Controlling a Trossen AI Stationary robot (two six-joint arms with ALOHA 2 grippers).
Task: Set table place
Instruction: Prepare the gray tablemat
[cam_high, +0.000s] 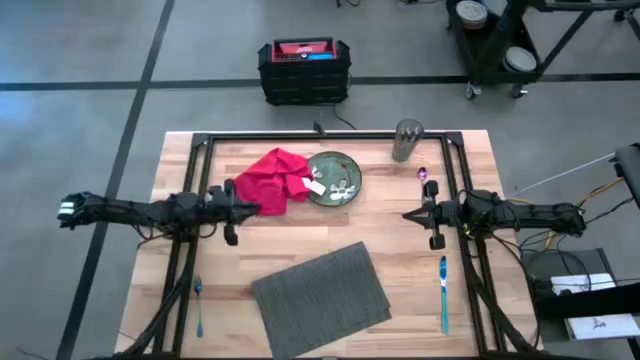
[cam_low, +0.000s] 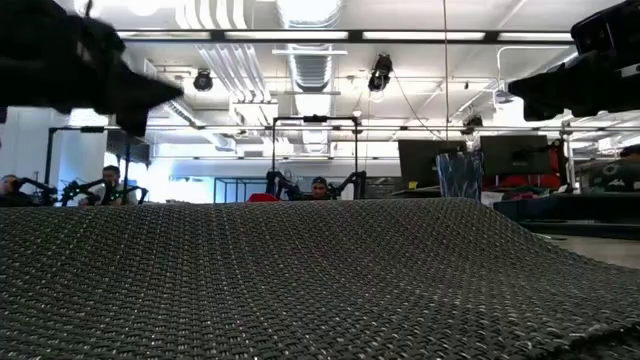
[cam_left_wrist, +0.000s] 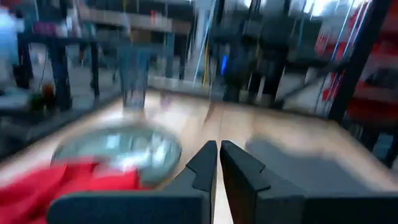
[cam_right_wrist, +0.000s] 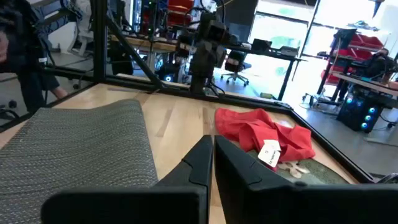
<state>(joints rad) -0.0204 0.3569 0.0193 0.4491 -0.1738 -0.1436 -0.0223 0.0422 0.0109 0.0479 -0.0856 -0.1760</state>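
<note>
The dark grey ribbed placemat lies askew on the wooden table near its front edge; it also shows in the right wrist view. A red napkin with a white tag lies at the far middle, its right part resting over the left rim of a green plate. My left gripper hovers shut just beside the napkin's near-left edge, with the napkin and the plate ahead of its fingertips. My right gripper hovers shut right of the plate, pointing toward the napkin, fingertips holding nothing.
A clear glass tumbler stands at the far right. A blue-handled utensil lies near the front left, and another near the front right. A small purple thing lies right of the plate. A black rail frame rings the table.
</note>
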